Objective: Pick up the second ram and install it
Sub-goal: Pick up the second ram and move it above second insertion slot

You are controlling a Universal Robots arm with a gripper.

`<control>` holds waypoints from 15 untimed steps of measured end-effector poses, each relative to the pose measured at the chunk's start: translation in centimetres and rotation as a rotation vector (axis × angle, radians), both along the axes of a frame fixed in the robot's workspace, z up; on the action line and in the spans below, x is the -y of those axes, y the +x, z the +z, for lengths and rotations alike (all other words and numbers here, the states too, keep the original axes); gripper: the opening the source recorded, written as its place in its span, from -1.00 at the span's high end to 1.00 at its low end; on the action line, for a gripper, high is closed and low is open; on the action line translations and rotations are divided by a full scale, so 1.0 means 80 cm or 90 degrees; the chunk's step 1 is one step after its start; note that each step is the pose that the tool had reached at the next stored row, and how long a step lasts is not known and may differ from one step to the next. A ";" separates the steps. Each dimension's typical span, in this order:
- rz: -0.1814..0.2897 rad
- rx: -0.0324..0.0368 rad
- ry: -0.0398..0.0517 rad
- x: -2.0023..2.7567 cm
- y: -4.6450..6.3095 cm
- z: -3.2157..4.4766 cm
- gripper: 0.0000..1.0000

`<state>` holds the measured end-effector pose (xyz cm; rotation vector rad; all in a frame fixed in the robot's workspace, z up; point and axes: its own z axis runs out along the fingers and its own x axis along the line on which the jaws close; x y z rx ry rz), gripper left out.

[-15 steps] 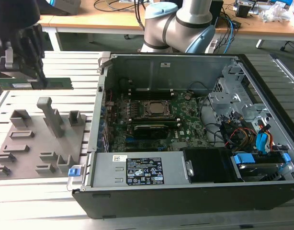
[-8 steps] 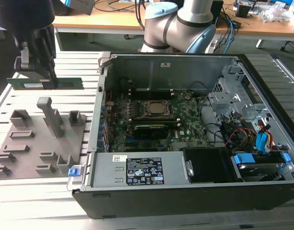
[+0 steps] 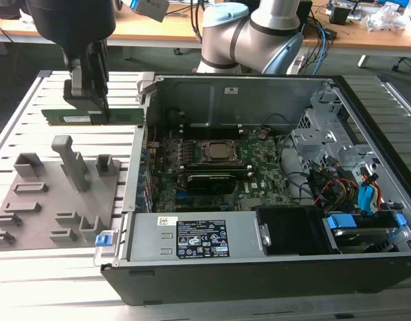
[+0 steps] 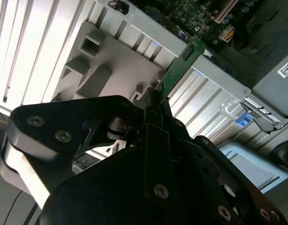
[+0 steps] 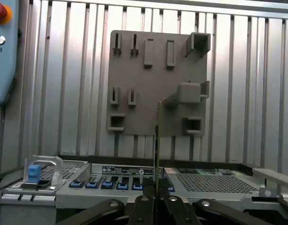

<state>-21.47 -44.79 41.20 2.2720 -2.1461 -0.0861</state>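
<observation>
The second ram (image 3: 122,115) is a long green stick with a pale label, held level in the air over the slatted table, beside the open computer case (image 3: 245,87) on the exterior view's left. My gripper (image 3: 90,107) is shut on its middle, fingers pointing down. In the second wrist view the ram (image 4: 179,70) sticks out past the gripper (image 4: 154,101) toward the case. The first wrist view shows the ram (image 5: 158,140) edge-on, rising from the gripper (image 5: 156,199). The motherboard (image 3: 259,164) lies inside the case with the CPU socket (image 3: 215,152) at its centre.
A grey holder plate (image 3: 38,200) with raised blocks and slots lies under the gripper. A black oblong card (image 3: 209,182) sits on the motherboard. The power supply (image 3: 199,237) and drive bays (image 3: 353,200) line the case. A control pendant (image 5: 3,51) lies on the table.
</observation>
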 end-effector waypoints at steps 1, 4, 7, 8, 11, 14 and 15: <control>0.000 0.0000 0.0000 0.0000 0.003 0.0000 0.72; 0.000 -0.0002 0.0000 0.0000 0.018 0.0000 0.72; 0.000 -0.0003 0.0000 0.0000 0.028 0.0000 0.72; 0.000 -0.0004 0.0001 0.0000 0.032 0.0000 0.72; 0.000 -0.0006 0.0001 0.0000 0.045 0.0000 0.72; 0.000 -0.0007 0.0000 0.0000 0.058 0.0000 0.72; 0.000 -0.0009 0.0000 0.0000 0.065 0.0000 0.72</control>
